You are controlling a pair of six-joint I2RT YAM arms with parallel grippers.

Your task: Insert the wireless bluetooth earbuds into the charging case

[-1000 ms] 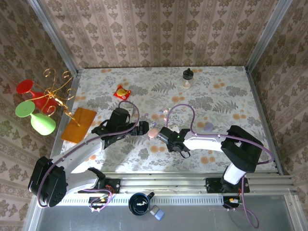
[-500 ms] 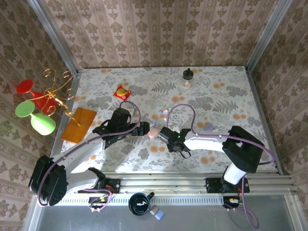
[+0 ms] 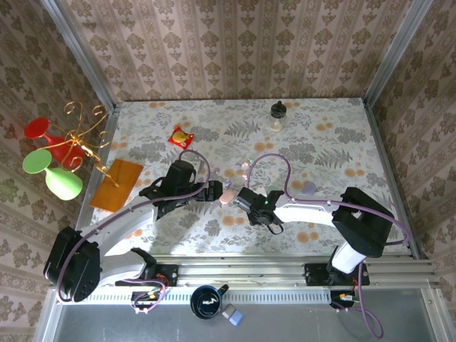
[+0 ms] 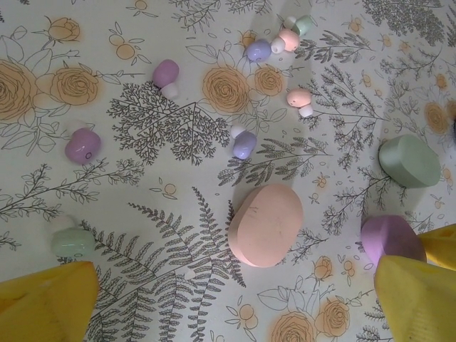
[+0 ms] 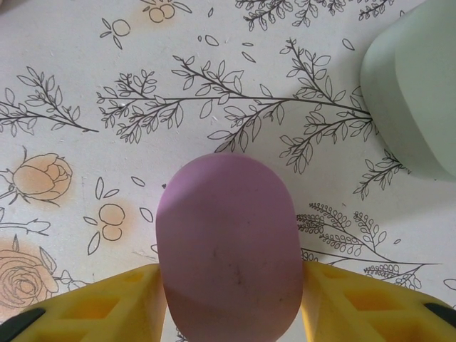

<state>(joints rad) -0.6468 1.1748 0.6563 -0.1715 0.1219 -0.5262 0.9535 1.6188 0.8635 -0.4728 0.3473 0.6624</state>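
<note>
The right gripper [image 5: 229,288] clamps its yellow fingers [image 5: 121,299] against both sides of a lilac pebble-shaped plastic case [image 5: 228,235], lid closed, with a mint-green case [image 5: 420,85] near it, just ahead. The left gripper [image 4: 231,303] hangs wide open above a peach oval case [image 4: 267,224]. Ahead of it the tiny pastel earbuds [image 4: 244,144] lie scattered loose on the floral cloth [image 4: 142,235]. No case looks open and no bud seated, so nearly all the work seems left.

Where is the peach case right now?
Left wrist view, centre: the peach case lies on the floral table, with the lilac case to its right in that picture and a lilac earbud just above it.
</note>
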